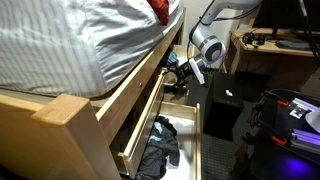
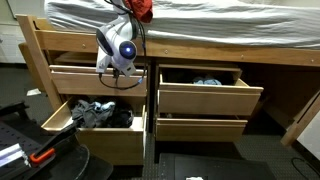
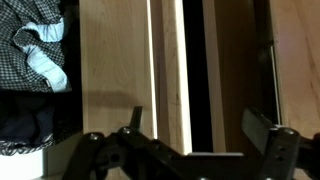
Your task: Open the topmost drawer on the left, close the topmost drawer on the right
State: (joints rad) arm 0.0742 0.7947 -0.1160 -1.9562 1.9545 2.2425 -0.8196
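Note:
The bed frame has two columns of wooden drawers. The topmost left drawer point(image 2: 75, 78) is pulled out a little. The topmost right drawer point(image 2: 210, 98) stands open with bluish clothes inside; it also shows in an exterior view point(image 1: 200, 140). My gripper point(image 2: 116, 76) is at the right end of the topmost left drawer's front and shows in both exterior views point(image 1: 181, 74). In the wrist view my gripper point(image 3: 197, 125) is open, and its fingers straddle a pale wooden edge and a dark gap. It holds nothing.
The lower left drawer point(image 2: 60, 118) is pulled far out and full of dark and checked clothes point(image 3: 35, 50). The lower right drawer point(image 2: 200, 127) is slightly out. A mattress point(image 1: 70, 40) lies on top. A dark box point(image 1: 225, 100) and a desk stand nearby.

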